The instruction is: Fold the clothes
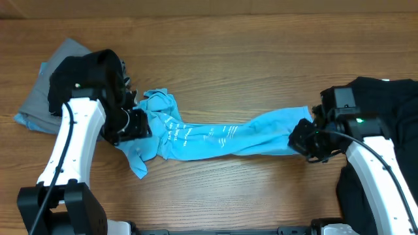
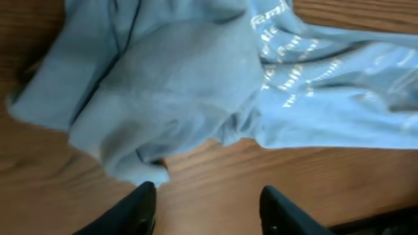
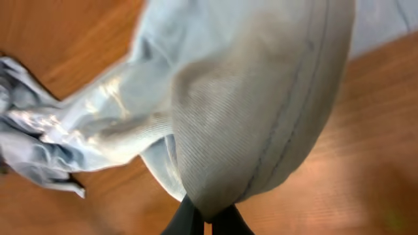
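Observation:
The light blue T-shirt (image 1: 215, 138) with white lettering lies stretched in a long bunched strip across the table's middle. My right gripper (image 1: 305, 138) is shut on its right end; the right wrist view shows the fabric (image 3: 248, 117) pinched between the fingertips (image 3: 208, 220). My left gripper (image 1: 134, 125) is at the shirt's crumpled left end. In the left wrist view its fingers (image 2: 208, 205) are open and empty over bare wood, just short of the shirt's edge (image 2: 170, 104).
A grey shirt (image 1: 39, 98) with a black garment (image 1: 85, 72) on it lies at the far left. A black garment (image 1: 385, 104) is piled at the right edge, under the right arm. The wooden table (image 1: 228, 59) shows behind.

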